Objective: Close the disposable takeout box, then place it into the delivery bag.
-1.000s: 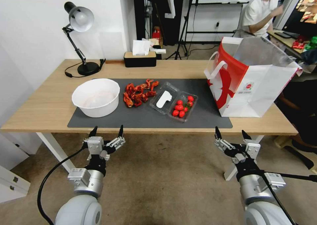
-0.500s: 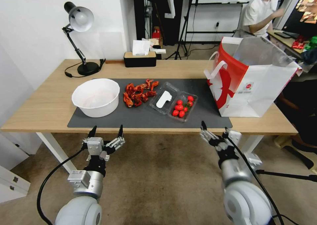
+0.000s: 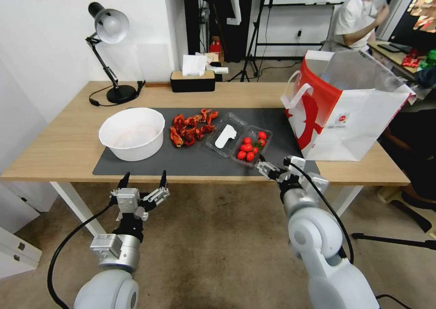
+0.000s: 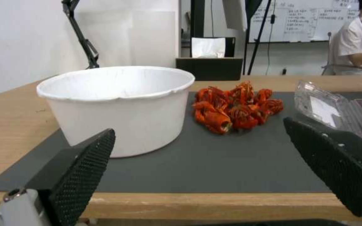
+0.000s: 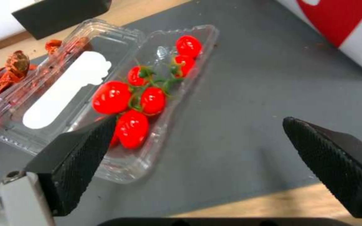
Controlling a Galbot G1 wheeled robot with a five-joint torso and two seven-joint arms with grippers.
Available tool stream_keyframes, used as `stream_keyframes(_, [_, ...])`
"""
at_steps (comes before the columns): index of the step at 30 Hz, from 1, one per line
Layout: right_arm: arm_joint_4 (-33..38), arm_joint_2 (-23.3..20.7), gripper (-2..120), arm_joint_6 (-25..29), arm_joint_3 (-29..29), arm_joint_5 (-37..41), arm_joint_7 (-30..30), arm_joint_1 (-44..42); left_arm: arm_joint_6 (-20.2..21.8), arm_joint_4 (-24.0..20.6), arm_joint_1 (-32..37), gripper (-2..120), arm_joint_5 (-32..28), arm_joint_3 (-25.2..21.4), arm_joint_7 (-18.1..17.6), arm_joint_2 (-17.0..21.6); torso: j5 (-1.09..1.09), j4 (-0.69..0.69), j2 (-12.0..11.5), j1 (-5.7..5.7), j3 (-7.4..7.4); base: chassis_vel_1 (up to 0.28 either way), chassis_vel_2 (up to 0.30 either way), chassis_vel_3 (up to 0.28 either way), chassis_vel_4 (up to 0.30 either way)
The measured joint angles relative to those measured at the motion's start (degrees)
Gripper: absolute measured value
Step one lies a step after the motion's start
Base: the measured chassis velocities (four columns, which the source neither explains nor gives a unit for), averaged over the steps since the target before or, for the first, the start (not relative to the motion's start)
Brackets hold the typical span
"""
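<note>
The disposable takeout box (image 3: 240, 140) is seen lying fully open on the dark grey mat (image 3: 195, 161), its clear lid (image 3: 225, 136) with the white label folded back flat towards the pile of red crayfish (image 3: 190, 127), and its tray half filled with cherry tomatoes (image 5: 141, 97). Neither part of the task is judged to be done: the lid is not yet shut, and the box is well apart from the delivery bag (image 3: 349, 114), which stands upright and open-mouthed at the right end of the wooden table (image 3: 59, 145). The right gripper (image 3: 274, 169) is held over the near edge of the mat, just beside the near corner of the tray; in the right wrist view its fingers (image 5: 74, 157) are spread wide, with nothing held between them and no contact with the box that can be made out. The left gripper (image 3: 141, 186) is parked low in front of the table edge, facing the large white bowl (image 4: 114, 103), likewise wide open and empty. Everything is judged to be left: the lid has to be folded over and pressed shut, then the closed box carried across and lowered into the bag.
</note>
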Motion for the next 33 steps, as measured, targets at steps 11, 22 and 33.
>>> stream_keyframes(11, [-1.16,0.88,100,-7.00,-1.96,5.45,8.84,5.17,0.01,0.59,-0.34,100,-0.01,-0.24,-0.09,0.01,0.01,-0.01,0.00,0.00,0.00,0.000,0.000,0.000,0.000])
stream_keyframes(22, [-2.14,-4.72,100,-7.17,-4.58,12.38,15.45,8.18,0.01,1.28,-0.83,100,-0.06,-0.31,-0.14,-0.26,0.02,-0.01,0.00,0.00,0.00,0.000,0.000,0.000,0.000])
stream_keyframes(33, [-2.19,-8.51,100,-7.17,-6.50,17.49,17.45,9.48,0.01,2.10,-1.56,100,0.12,0.62,-0.10,-1.18,0.01,-0.01,0.00,0.00,0.00,0.000,0.000,0.000,0.000])
